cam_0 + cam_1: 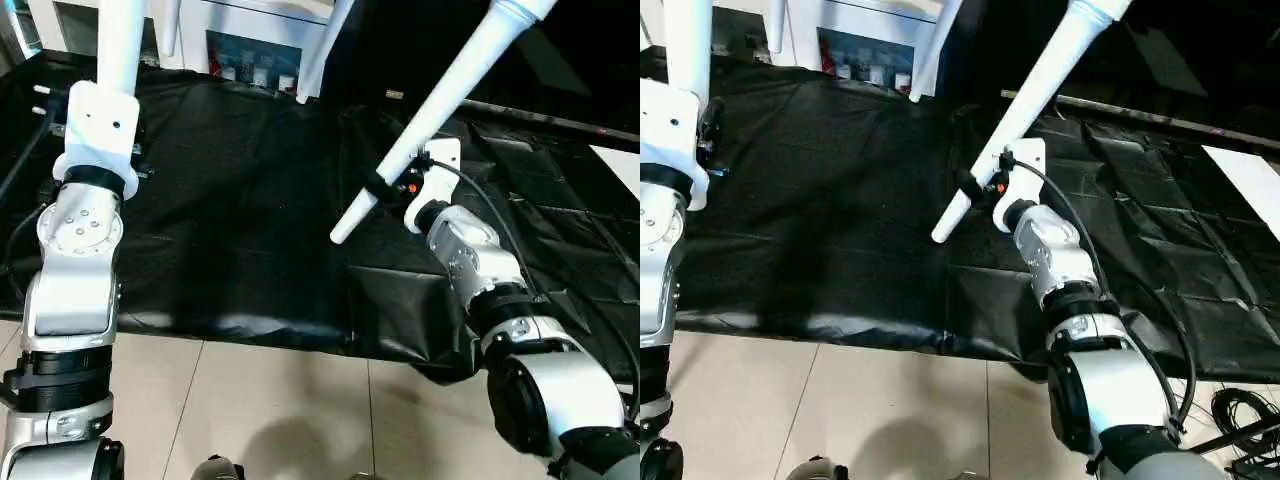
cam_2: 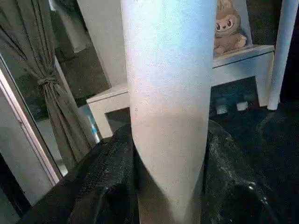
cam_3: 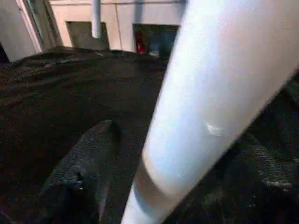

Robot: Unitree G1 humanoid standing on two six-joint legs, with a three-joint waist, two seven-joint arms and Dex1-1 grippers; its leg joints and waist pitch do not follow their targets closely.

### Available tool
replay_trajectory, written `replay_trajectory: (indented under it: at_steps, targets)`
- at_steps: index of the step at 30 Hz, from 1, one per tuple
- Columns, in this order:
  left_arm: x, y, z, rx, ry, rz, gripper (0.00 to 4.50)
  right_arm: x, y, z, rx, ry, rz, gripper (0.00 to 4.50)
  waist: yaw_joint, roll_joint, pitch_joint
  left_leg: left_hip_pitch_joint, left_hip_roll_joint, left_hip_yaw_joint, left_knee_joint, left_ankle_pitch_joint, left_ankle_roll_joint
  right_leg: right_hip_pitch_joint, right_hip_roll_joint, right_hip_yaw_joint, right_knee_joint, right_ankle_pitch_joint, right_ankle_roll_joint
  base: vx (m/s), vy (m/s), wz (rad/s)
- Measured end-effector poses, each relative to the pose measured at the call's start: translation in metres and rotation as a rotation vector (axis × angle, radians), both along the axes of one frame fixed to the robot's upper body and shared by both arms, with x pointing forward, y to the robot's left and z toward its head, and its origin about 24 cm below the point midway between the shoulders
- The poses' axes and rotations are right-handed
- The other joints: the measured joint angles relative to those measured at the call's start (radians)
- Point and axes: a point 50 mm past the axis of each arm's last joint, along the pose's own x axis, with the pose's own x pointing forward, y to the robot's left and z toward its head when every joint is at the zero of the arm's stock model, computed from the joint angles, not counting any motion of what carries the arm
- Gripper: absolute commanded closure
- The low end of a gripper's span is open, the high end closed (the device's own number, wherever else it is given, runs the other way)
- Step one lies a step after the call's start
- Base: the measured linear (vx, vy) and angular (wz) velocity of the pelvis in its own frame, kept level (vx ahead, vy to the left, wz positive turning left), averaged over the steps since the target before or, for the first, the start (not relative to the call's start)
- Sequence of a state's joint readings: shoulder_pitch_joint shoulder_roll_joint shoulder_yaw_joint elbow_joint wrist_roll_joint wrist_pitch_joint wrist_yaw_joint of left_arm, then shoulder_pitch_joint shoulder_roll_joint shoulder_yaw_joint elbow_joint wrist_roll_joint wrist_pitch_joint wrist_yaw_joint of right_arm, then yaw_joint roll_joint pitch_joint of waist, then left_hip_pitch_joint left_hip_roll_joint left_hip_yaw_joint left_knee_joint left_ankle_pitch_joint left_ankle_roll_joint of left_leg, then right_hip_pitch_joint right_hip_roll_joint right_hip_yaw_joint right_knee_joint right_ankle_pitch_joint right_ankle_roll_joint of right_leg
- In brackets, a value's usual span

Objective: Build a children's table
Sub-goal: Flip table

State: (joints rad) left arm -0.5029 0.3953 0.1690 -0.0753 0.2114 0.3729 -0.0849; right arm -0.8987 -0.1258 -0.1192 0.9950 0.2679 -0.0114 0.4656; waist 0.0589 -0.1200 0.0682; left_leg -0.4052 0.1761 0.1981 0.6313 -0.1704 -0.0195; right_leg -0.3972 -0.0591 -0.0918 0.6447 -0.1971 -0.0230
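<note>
Black sheeting [image 1: 250, 200] covers the work table ahead, a white cabinet [image 1: 250, 30] at 12 o'clock; left gripper [image 2: 163, 186] is clamped on an upright leg [image 1: 122, 40]; right gripper [image 1: 385, 188] is clamped on a slanted leg [image 1: 450, 90] pointing to 1 o'clock. Judged step: carrying the table by two of its legs.

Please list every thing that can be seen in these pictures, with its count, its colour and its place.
table legs: four, white; one held upright on the left, one held slanted on the right, two hanging in the air at the back
black sheet: one, black, spread over the work table
cabinet: one, white, at the back
soft toy: one, brown, on a white ledge
curtain: one, grey, tied
cables: black, on the floor at right
left gripper: black, around the upright leg
right gripper: black, on the slanted leg
</note>
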Motion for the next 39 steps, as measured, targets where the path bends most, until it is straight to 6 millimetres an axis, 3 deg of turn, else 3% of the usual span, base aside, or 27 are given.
replay_trajectory:
  at_steps: [12,17,22,29,35,37,39]
  targets:
    - [-0.006,0.009,-0.014,-0.069,0.030,0.018,2.89,-0.006,-0.006,0.000,-0.002,-0.063,0.037,2.59,0.003,-0.010,0.000,-0.004,0.000,0.001,0.000,0.000,0.000,-0.003,0.000,0.000,-0.002,-0.001,-0.001,0.000,0.000,0.00]
    - [-0.011,0.012,-0.034,-0.131,0.090,0.005,2.89,-0.022,-0.012,-0.006,-0.040,-0.138,0.015,2.84,0.013,-0.019,0.000,-0.005,0.000,0.002,-0.002,0.000,0.000,-0.002,0.000,0.000,-0.005,-0.001,0.000,0.000,0.000,0.00]
    - [-0.013,0.013,-0.055,-0.171,0.140,-0.027,2.89,-0.050,-0.014,-0.016,-0.058,-0.192,-0.040,2.90,0.031,-0.032,-0.002,-0.002,0.000,0.002,-0.008,0.000,0.000,0.002,0.000,0.000,-0.011,-0.001,0.001,0.000,0.000,0.00]
    - [-0.014,0.012,-0.065,-0.149,0.152,-0.075,2.89,-0.077,-0.009,-0.027,-0.052,-0.174,-0.130,2.92,0.025,-0.023,0.003,0.018,-0.001,0.001,-0.014,-0.001,0.000,0.018,0.001,0.000,-0.021,-0.006,0.010,0.000,0.000,0.00]
    - [-0.010,0.017,-0.068,-0.133,0.160,-0.084,2.89,-0.084,-0.003,-0.029,-0.073,-0.167,-0.154,2.93,0.008,-0.021,0.001,0.020,-0.001,-0.001,-0.017,-0.001,0.000,0.020,0.001,-0.002,-0.028,-0.006,0.010,0.000,0.000,0.00]
    - [-0.008,0.019,-0.068,-0.140,0.173,-0.110,2.33,-0.083,-0.003,-0.030,-0.084,-0.160,-0.159,2.93,0.001,-0.021,0.000,0.021,-0.001,-0.001,-0.018,-0.001,0.000,0.021,0.001,-0.003,-0.031,-0.006,0.010,0.000,0.000,0.00]
    - [-0.009,0.021,-0.070,-0.113,0.202,-0.136,2.19,-0.081,-0.001,-0.030,-0.088,-0.160,-0.151,2.37,-0.004,-0.017,-0.001,0.021,-0.002,-0.001,-0.018,-0.001,0.000,0.022,0.000,-0.002,-0.034,-0.006,0.010,0.000,0.000,0.00]
